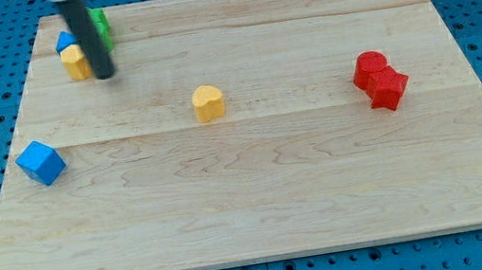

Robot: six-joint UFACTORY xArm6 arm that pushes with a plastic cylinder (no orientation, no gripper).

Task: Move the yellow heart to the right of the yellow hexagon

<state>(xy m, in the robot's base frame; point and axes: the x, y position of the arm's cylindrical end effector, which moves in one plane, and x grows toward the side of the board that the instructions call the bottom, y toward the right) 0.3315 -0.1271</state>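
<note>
The yellow heart (208,102) lies near the middle of the wooden board, a little toward the view's top. The yellow hexagon (75,61) sits at the view's top left, in a cluster with a blue block (64,41) and a green block (100,26) that my rod partly hides. My tip (105,75) is moving low over the board just right of the yellow hexagon, close to or touching it. The heart is far to the right of my tip and a little lower in the view.
A blue cube (40,162) lies near the board's left edge. Two red blocks (371,69) (388,88) touch each other at the view's right. The wooden board (260,199) lies on a blue pegboard surface.
</note>
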